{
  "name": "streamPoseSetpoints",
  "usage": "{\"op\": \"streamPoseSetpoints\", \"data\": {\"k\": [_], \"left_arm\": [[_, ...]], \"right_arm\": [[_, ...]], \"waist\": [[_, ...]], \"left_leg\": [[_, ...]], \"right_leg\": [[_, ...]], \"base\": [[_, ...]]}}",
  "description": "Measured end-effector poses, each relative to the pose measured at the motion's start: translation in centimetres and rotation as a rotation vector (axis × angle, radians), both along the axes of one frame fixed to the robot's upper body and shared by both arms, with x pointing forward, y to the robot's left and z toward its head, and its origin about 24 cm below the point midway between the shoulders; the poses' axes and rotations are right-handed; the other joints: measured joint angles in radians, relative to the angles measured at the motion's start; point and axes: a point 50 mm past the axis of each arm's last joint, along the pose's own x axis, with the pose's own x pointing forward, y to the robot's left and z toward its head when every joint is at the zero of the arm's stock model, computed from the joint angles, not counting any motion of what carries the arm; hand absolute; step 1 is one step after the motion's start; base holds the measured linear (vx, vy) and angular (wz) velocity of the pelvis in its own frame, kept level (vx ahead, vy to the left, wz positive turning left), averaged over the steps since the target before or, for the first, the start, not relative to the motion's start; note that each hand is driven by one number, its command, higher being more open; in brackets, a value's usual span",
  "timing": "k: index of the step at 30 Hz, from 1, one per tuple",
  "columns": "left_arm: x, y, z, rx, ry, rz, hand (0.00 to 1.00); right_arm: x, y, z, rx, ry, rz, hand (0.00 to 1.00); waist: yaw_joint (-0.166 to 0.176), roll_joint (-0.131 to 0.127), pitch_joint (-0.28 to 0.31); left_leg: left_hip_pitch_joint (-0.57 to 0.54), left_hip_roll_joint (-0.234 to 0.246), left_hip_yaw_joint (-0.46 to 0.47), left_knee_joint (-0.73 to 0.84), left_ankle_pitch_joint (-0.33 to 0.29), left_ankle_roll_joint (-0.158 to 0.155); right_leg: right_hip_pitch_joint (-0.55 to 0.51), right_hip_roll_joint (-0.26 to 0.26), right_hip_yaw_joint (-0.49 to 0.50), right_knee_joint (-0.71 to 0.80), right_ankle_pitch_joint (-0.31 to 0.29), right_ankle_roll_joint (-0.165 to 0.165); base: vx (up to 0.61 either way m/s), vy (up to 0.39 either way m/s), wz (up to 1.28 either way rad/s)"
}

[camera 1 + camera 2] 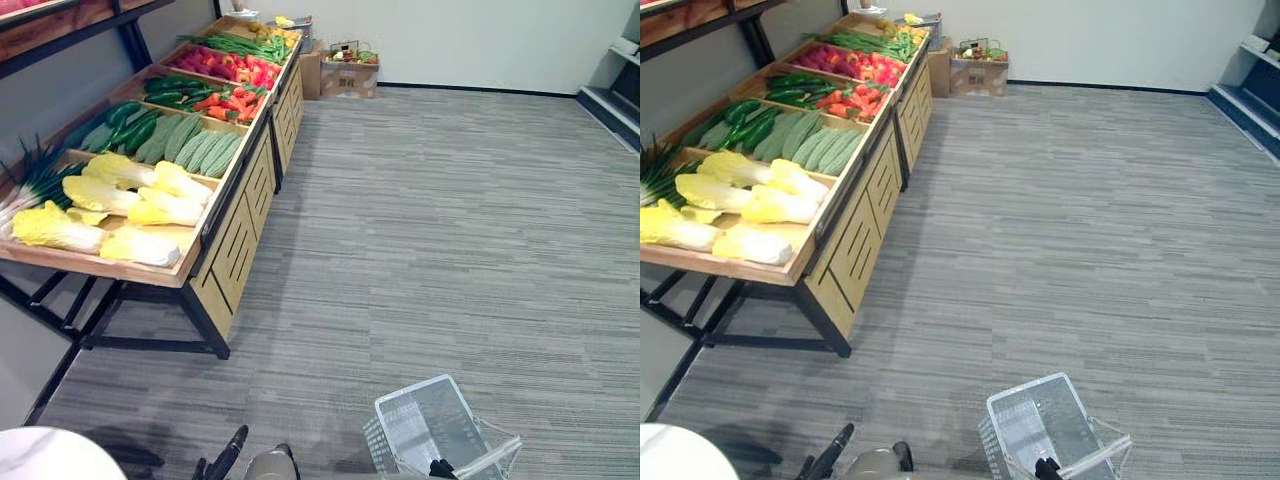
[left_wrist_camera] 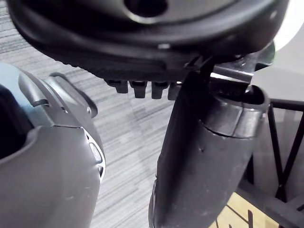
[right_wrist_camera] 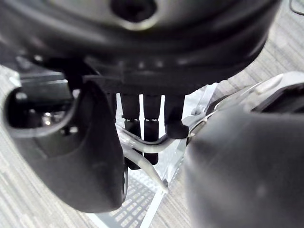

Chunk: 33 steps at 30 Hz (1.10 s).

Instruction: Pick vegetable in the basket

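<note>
- A long wooden surface (image 1: 240, 240) is seen running along the left side, from near the robot back toward the far wall
- Vegetables are laid on it in sloping compartments: pale yellow cabbages (image 1: 165, 210) in the nearest one, ridged green gourds (image 1: 195, 148) behind them, then red peppers (image 1: 228, 100) and green beans (image 1: 245, 45) farther back
- The cabbages are set close to the surface's near edge, with green onions (image 1: 30, 180) beside them at the far left
- A white wire basket (image 1: 425, 420) is held low at the robot's right, well apart from the vegetables
- In the right wrist view the right hand (image 3: 152, 128) is shown with its fingers curled round the basket's pale handle (image 3: 142, 145)
- The left hand (image 1: 228, 455) is seen low at the bottom edge, fingers relaxed and nothing held
- A wide stretch of grey striped floor (image 1: 430, 220) lies open between the surface's right edge and a low shelf (image 1: 612, 100) at the far right
- Cardboard boxes (image 1: 348, 75) are stacked against the far wall, just past the surface's far end
</note>
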Motion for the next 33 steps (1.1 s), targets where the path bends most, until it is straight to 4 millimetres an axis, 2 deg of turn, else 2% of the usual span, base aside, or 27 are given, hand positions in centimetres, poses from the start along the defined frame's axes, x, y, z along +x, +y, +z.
{"op": "streamPoseSetpoints", "data": {"k": [3, 6, 9, 10, 11, 12, 13, 14, 15, 16, 17, 19, 21, 22, 23, 24, 25, 26, 27, 28, 29, 30, 31, 32, 33], "left_arm": [[0.3, 0.0, -0.1, 0.001, 0.005, -0.048, 1.0], [0.5, -0.3, -0.2, -0.007, 0.014, -0.095, 1.0], [0.8, -0.5, -0.2, -0.006, 0.016, -0.135, 1.0], [0.8, -0.4, -0.2, -0.001, 0.022, -0.15, 1.0], [0.8, 0.0, -0.1, 0.01, 0.025, -0.164, 1.0], [0.7, 0.2, -0.1, 0.015, 0.027, -0.166, 1.0], [0.7, 0.3, -0.1, 0.017, 0.028, -0.17, 1.0], [0.7, 0.2, -0.1, 0.016, 0.028, -0.175, 1.0], [0.7, 0.2, -0.1, 0.015, 0.031, -0.176, 1.0], [0.5, 0.2, -0.2, 0.015, 0.04, -0.175, 1.0], [0.4, 0.5, -0.2, 0.02, 0.048, -0.176, 1.0], [0.6, 0.4, -0.2, 0.017, 0.038, -0.173, 1.0], [0.8, 0.2, -0.2, 0.009, 0.023, -0.154, 1.0], [1.0, 0.2, -0.1, 0.005, 0.007, -0.125, 1.0], [1.1, 0.1, 0.0, 0.001, -0.016, -0.08, 1.0], [1.2, 0.0, 0.0, -0.001, -0.023, -0.062, 1.0], [1.1, -0.1, 0.0, -0.006, -0.031, -0.026, 1.0], [1.0, -0.3, -0.1, -0.012, -0.032, -0.002, 1.0], [1.0, -0.6, -0.1, -0.019, -0.032, 0.001, 1.0], [1.1, -0.8, -0.1, -0.021, -0.034, -0.008, 1.0], [1.3, -1.2, -0.2, -0.03, -0.035, -0.019, 1.0], [1.8, -1.5, -0.1, -0.038, -0.049, -0.031, 1.0], [2.2, -1.4, 0.1, -0.036, -0.066, -0.04, 1.0], [3.0, -1.3, 0.3, -0.031, -0.098, -0.043, 1.0], [3.9, -1.4, 0.6, -0.032, -0.13, -0.044, 1.0]], "right_arm": [[-0.5, 0.2, -0.2, 0.011, 0.021, -0.023, 0.0], [-1.0, -0.3, -0.2, -0.009, 0.041, -0.034, 0.0], [-0.8, -0.9, -0.1, -0.039, 0.042, -0.043, 0.0], [-0.9, -1.0, -0.1, -0.043, 0.045, -0.042, 0.0], [-1.0, -1.4, -0.1, -0.059, 0.053, -0.051, 0.0], [-1.0, -1.6, 0.0, -0.066, 0.056, -0.056, 0.0], [-0.9, -1.9, 0.0, -0.075, 0.053, -0.057, 0.0], [-1.0, -2.3, 0.1, -0.084, 0.057, -0.059, 0.0], [-1.0, -2.2, 0.1, -0.081, 0.061, -0.061, 0.0], [-1.3, -2.1, 0.0, -0.071, 0.073, -0.08, 0.0], [-1.9, -1.4, -0.2, -0.046, 0.094, -0.087, 0.0], [-3.3, -0.7, -0.4, -0.014, 0.121, -0.152, 0.0], [-5.5, 0.3, -0.6, 0.016, 0.177, -0.193, 0.0], [-6.6, 1.1, -0.6, 0.044, 0.203, -0.221, 0.0], [-7.5, 1.4, -0.6, 0.062, 0.22, -0.256, 0.0], [-7.7, 1.5, -0.6, 0.065, 0.226, -0.259, 0.0], [-8.1, 1.5, -0.6, 0.068, 0.24, -0.263, 0.0], [-8.5, 1.7, -0.6, 0.07, 0.251, -0.266, 0.0], [-8.6, 1.8, -0.6, 0.072, 0.254, -0.27, 0.0], [-8.8, 1.5, -0.6, 0.058, 0.257, -0.267, 0.0], [-8.9, 1.2, -0.5, 0.042, 0.258, -0.255, 0.0], [-8.9, 1.0, -0.5, 0.029, 0.259, -0.246, 0.0], [-8.8, 0.8, -0.4, 0.017, 0.256, -0.24, 0.0], [-8.7, 0.6, -0.4, 0.007, 0.249, -0.234, 0.0], [-8.4, 0.2, -0.2, -0.01, 0.232, -0.223, 0.0]], "waist": [[-0.006, -0.007, -0.006], [-0.015, 0.006, -0.019], [-0.018, 0.016, -0.025], [-0.02, 0.011, -0.026], [-0.023, 0.0, -0.029], [-0.025, -0.005, -0.03], [-0.029, -0.008, -0.033], [-0.036, -0.001, -0.031], [-0.039, 0.007, -0.031], [-0.049, 0.001, -0.025], [-0.064, -0.001, -0.024], [-0.074, 0.0, -0.022], [-0.074, 0.003, -0.023], [-0.075, 0.005, -0.025], [-0.075, 0.009, -0.028], [-0.075, 0.011, -0.027], [-0.076, 0.017, -0.028], [-0.079, 0.022, -0.029], [-0.081, 0.023, -0.031], [-0.084, 0.05, -0.041], [-0.088, 0.067, -0.046], [-0.089, 0.071, -0.051], [-0.09, 0.063, -0.053], [-0.095, 0.053, -0.063], [-0.097, 0.057, -0.065]], "left_leg": [[0.036, -0.03, 0.003, -0.052, 0.012, 0.0], [0.074, -0.079, -0.009, -0.154, 0.048, 0.011], [0.095, -0.118, -0.028, -0.221, 0.057, 0.03], [0.111, -0.133, -0.043, -0.237, 0.051, 0.038], [0.126, -0.157, -0.057, -0.243, 0.043, 0.048], [0.135, -0.17, -0.064, -0.249, 0.04, 0.052], [0.145, -0.184, -0.073, -0.255, 0.033, 0.06], [0.169, -0.193, -0.1, -0.267, 0.021, 0.071], [0.182, -0.196, -0.113, -0.271, 0.015, 0.081], [0.197, -0.199, -0.137, -0.261, -0.004, 0.106], [0.207, -0.193, -0.166, -0.248, -0.023, 0.113], [0.229, -0.182, -0.198, -0.234, -0.051, 0.121], [0.26, -0.177, -0.216, -0.228, -0.09, 0.115], [0.274, -0.175, -0.228, -0.216, -0.118, 0.111], [0.278, -0.172, -0.23, -0.196, -0.152, 0.104], [0.28, -0.17, -0.231, -0.187, -0.168, 0.099], [0.291, -0.163, -0.233, -0.159, -0.214, 0.092], [0.316, -0.154, -0.24, -0.142, -0.259, 0.077], [0.333, -0.142, -0.244, -0.136, -0.281, 0.068], [0.352, -0.118, -0.252, -0.134, -0.306, 0.052], [0.365, -0.096, -0.256, -0.116, -0.312, 0.035], [0.361, -0.085, -0.254, -0.054, -0.303, 0.027], [0.338, -0.079, -0.251, 0.027, -0.291, 0.025], [0.275, -0.071, -0.24, 0.188, -0.263, 0.001], [0.203, -0.045, -0.219, 0.377, -0.203, -0.052]], "right_leg": [[0.019, -0.017, -0.001, -0.019, 0.005, 0.008], [-0.006, -0.046, -0.01, 0.03, 0.005, 0.009], [-0.077, -0.085, -0.011, 0.179, 0.007, 0.013], [-0.115, -0.111, -0.008, 0.282, 0.019, 0.032], [-0.159, -0.141, 0.004, 0.396, 0.043, 0.033], [-0.186, -0.158, 0.013, 0.456, 0.067, 0.016], [-0.222, -0.178, 0.02, 0.532, 0.118, -0.005], [-0.255, -0.188, 0.036, 0.609, 0.211, 0.007], [-0.273, -0.183, 0.056, 0.649, 0.229, 0.007], [-0.32, -0.155, 0.081, 0.715, 0.127, 0.016], [-0.372, -0.112, 0.081, 0.734, 0.033, 0.02], [-0.449, -0.042, 0.073, 0.671, -0.032, 0.013], [-0.499, -0.007, 0.062, 0.495, -0.036, 0.008], [-0.52, 0.006, 0.063, 0.328, -0.01, 0.011], [-0.54, 0.017, 0.065, 0.172, 0.042, 0.01], [-0.548, 0.022, 0.065, 0.121, 0.064, 0.008], [-0.555, 0.031, 0.061, 0.05, 0.109, -0.006], [-0.545, 0.039, 0.06, 0.042, 0.15, -0.034], [-0.533, 0.047, 0.058, 0.051, 0.189, -0.035], [-0.531, 0.058, 0.037, 0.085, 0.205, -0.041], [-0.533, 0.067, 0.019, 0.13, 0.166, -0.064], [-0.523, 0.064, 0.004, 0.18, 0.114, -0.075], [-0.503, 0.058, -0.007, 0.2, 0.079, -0.078], [-0.469, 0.048, -0.02, 0.198, 0.045, -0.077], [-0.422, 0.05, -0.035, 0.169, 0.033, -0.079]], "base": [[0.05, 0.007, -0.02], [0.06, 0.082, 0.15], [0.08, 0.127, 0.28], [0.12, 0.156, 0.46], [0.11, 0.114, 0.43], [0.12, 0.108, 0.37], [0.14, 0.106, 0.39], [0.15, 0.111, 0.39], [0.16, 0.108, 0.44], [0.16, 0.088, 0.48], [0.15, 0.069, 0.54], [0.2, 0.007, 0.58], [0.22, -0.016, 0.5], [0.26, -0.046, 0.36], [0.28, -0.056, 0.27], [0.33, -0.068, 0.1], [0.3, -0.063, 0.05], [0.45, -0.102, 0.08], [0.42, -0.102, 0.16], [0.58, -0.15, 0.27], [0.64, -0.165, 0.38], [0.77, -0.213, 0.38], [0.77, -0.215, 0.41], [0.73, -0.204, 0.4], [0.59, -0.149, 0.38]]}}
